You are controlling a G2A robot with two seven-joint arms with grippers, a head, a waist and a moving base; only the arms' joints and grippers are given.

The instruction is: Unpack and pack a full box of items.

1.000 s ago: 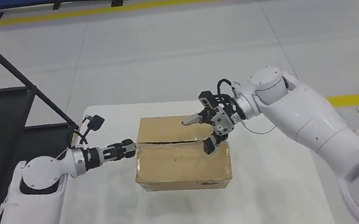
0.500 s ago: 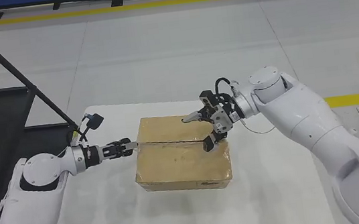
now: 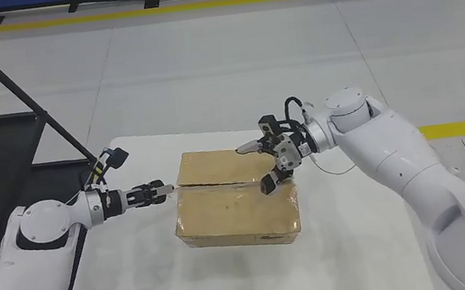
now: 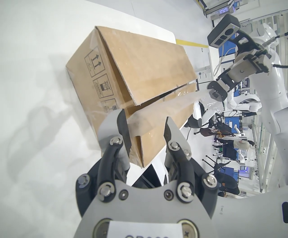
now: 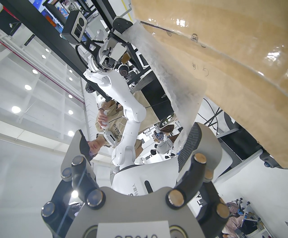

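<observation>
Brown cardboard box (image 3: 236, 206) sat mid white table (image 3: 143, 270), its clear tape strip (image 4: 157, 110) lifted off the seam and strung between left gripper (image 4: 145, 119) at its left end and right gripper (image 5: 138, 133) at its right, both claws spread, tape clinging to fingers (image 5: 191, 144), probably freeing flaps.

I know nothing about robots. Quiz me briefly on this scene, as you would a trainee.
1. True or false: the cardboard box stands on the floor.
2. Fill in: the left gripper and right gripper both have fingers ____.
3. The peeled tape strip stretches between: A) both grippers, B) two human hands, C) two clamps.
Key: 1 false, it sits on the white table; 2 open; 3 A.
</observation>
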